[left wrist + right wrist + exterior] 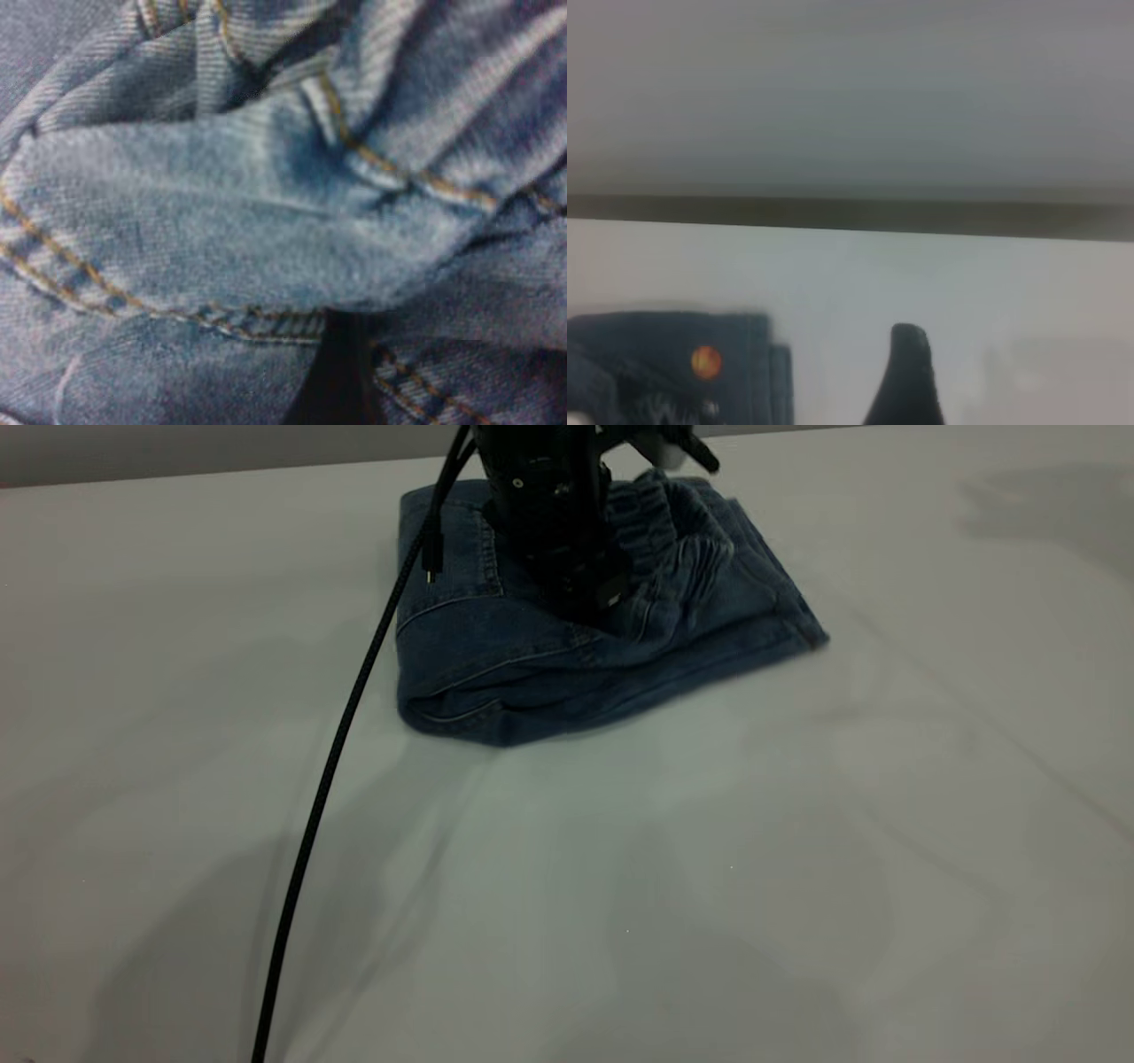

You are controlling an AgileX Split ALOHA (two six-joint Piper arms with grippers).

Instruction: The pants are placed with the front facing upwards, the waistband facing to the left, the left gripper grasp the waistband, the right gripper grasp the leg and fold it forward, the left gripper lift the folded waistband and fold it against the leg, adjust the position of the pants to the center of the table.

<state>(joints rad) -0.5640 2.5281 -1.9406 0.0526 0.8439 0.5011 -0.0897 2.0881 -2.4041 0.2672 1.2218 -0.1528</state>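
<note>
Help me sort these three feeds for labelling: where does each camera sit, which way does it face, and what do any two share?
Exterior view: outside the rig, looking down across the table at the folded pants; the left gripper presses into them near the waistband, its cable trailing.
Left wrist view: on the left arm, pressed close to denim; one dark finger shows.
Right wrist view: on the right arm, high over the table, facing its far edge; one fingertip shows.
Shared: all three views show the pants.
</note>
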